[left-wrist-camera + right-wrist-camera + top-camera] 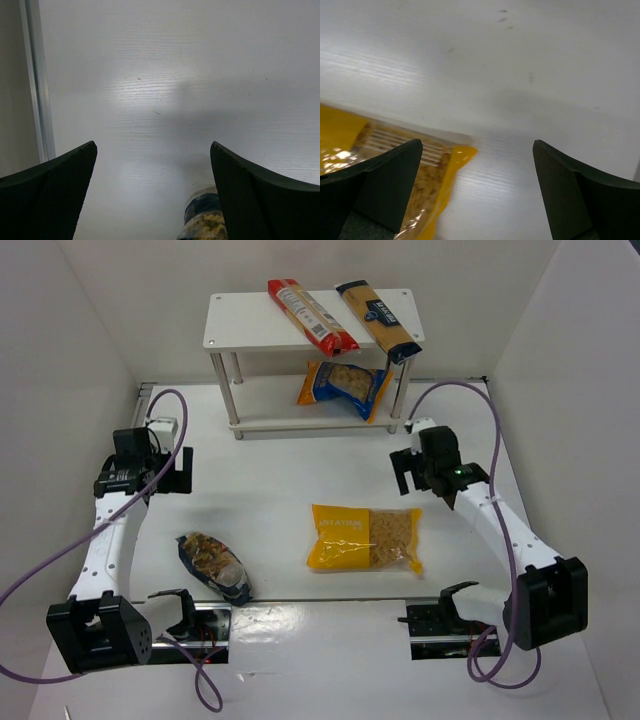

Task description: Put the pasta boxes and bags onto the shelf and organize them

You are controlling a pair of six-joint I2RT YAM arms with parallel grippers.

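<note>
On the shelf (240, 325), the long red pack (311, 315) and the tan-and-navy spaghetti pack (378, 320) are laid across the top board, and the blue-orange bag (345, 388) is tucked on the lower tier. The yellow windowed bag (364, 538) and the dark-blue clear bag (213, 566) are left flat on the counter (300, 470), nearer. The left jaws and right jaws are held wide and empty, apparently above the counter.
</note>
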